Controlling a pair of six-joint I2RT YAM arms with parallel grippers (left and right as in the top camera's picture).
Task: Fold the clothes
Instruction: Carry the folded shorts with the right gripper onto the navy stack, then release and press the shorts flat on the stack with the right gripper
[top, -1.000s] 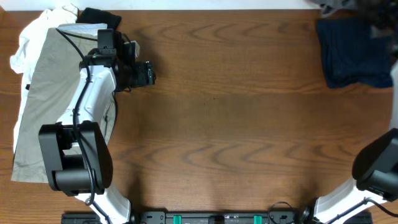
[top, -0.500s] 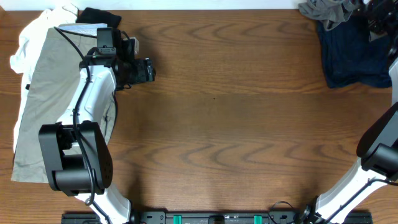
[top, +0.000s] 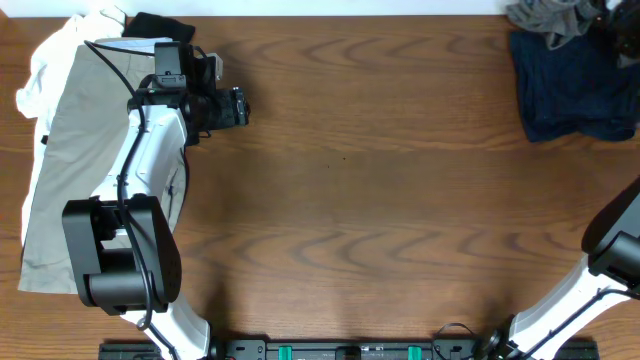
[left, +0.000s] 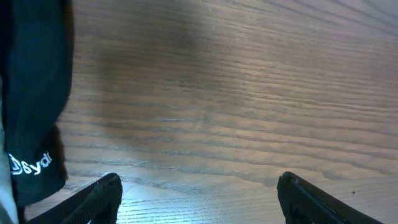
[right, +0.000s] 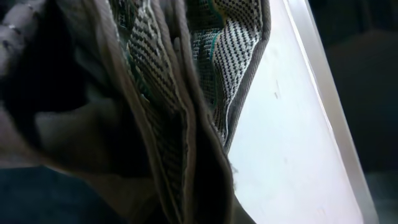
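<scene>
The mid-grey woven shorts (top: 543, 17) hang bunched at the far right edge, above the navy piece (top: 570, 90). My right gripper (top: 606, 16) holds them. In the right wrist view the grey weave (right: 161, 93) fills the left and middle of the frame and hides the fingers. My left gripper (top: 243, 105) is open and empty over bare wood; its fingers also show in the left wrist view (left: 199, 199). Khaki-beige shorts (top: 70, 170) lie flat at the far left on a white piece (top: 45, 60). A black piece (top: 160, 24) lies behind them and shows in the left wrist view (left: 31, 93).
The brown wooden table (top: 380, 200) spans the view. The left arm (top: 140, 190) lies over the khaki shorts' right edge. A white surface (right: 298, 137) shows beyond the table's far edge.
The grey shorts came into clear view at the far right and shifted slightly right with my right gripper. My left gripper moved slightly toward the far edge.
</scene>
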